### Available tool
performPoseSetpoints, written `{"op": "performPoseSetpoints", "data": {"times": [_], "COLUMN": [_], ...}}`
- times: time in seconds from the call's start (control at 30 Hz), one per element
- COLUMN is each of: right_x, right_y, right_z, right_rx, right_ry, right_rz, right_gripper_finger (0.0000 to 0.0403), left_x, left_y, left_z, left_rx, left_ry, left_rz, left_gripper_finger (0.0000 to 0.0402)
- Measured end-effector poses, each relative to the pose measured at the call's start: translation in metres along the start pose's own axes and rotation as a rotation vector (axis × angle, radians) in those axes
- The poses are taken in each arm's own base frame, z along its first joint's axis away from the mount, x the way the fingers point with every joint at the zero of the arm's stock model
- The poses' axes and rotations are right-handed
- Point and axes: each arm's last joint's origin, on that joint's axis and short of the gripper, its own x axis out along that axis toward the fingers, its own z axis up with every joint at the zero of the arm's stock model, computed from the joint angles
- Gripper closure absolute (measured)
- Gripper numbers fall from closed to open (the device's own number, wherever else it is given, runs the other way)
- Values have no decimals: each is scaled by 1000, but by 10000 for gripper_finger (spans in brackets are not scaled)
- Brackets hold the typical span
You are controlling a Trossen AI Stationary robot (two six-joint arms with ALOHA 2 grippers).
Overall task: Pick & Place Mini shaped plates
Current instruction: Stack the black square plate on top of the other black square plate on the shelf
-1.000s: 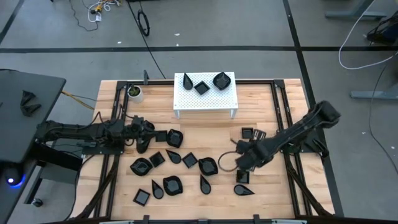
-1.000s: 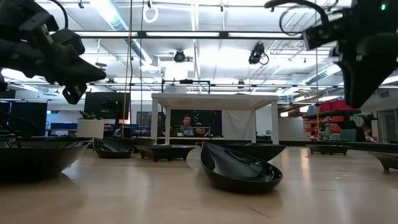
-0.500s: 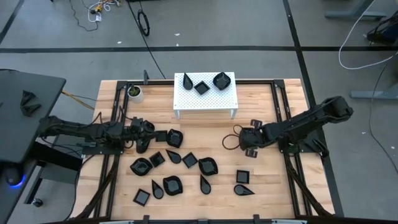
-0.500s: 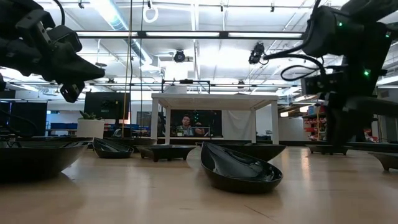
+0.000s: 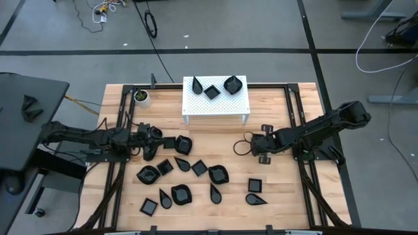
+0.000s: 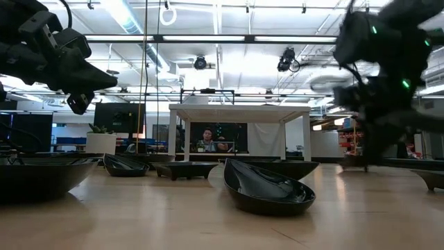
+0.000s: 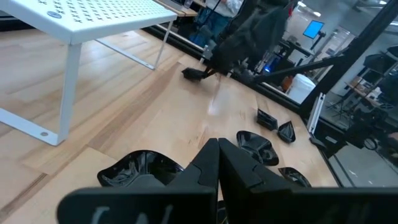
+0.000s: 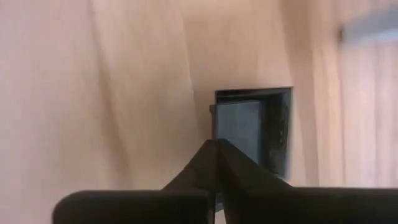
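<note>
Because these mini shaped plates (image 5: 182,166) are small, glossy and black, they are judged light, stiff and slippery, and likely to chip if dropped; the thin raised rim is taken to be the best place for a pinch, one finger inside the wall and one outside. Most of them are scattered across the near-left half of the wooden surface (image 5: 274,189), with two more seen toward the near-right: a square plate (image 5: 255,186) and a teardrop plate (image 5: 255,199). Three are already set on the white perforated stand (image 5: 216,108) at the far edge.

The right pincer (image 5: 264,146) is held low toward the right edge, and in its wrist view a square dish (image 8: 254,129) is seen just ahead of its fingers (image 8: 214,163), which are pressed together with nothing between them. The dish lies flat on the wood, one side wall facing the fingertips. The left pincer (image 5: 147,137) hangs over the left side beside the cluster, fingers likewise closed and empty, a rounded-shell plate (image 7: 140,170) just beyond them.

The surface is smooth, pale planking framed by dark rails, so a nudged plate is expected to slide rather than tip. A small white plant pot (image 5: 141,97) stands at the far-left corner. Beyond, an open workshop is seen, with grey floor, cables and bright ceiling lights.
</note>
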Motion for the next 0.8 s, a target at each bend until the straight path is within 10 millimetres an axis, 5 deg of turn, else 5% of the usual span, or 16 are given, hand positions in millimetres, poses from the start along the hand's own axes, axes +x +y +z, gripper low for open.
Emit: {"op": "performPoseSetpoints", "data": {"times": [0.23,0.4,0.57,0.8], "right_x": [-83,-136,-133,-77], "right_y": [23,-2,-48,-122], "right_z": [70,115,164,204], "right_rx": [6,38,-209,-586], "right_ry": [-295,-530,-550,-334], "right_rz": [257,140,-77,-299], "right_gripper_finger": [399,400,400,401], "left_x": [0,0,0,0], "left_y": [0,0,0,0], "left_z": [0,0,0,0], "left_rx": [6,11,25,36], "left_ry": [0,0,2,5], "left_rz": [0,0,-3,-9], "left_gripper_finger": [394,394,394,394]}}
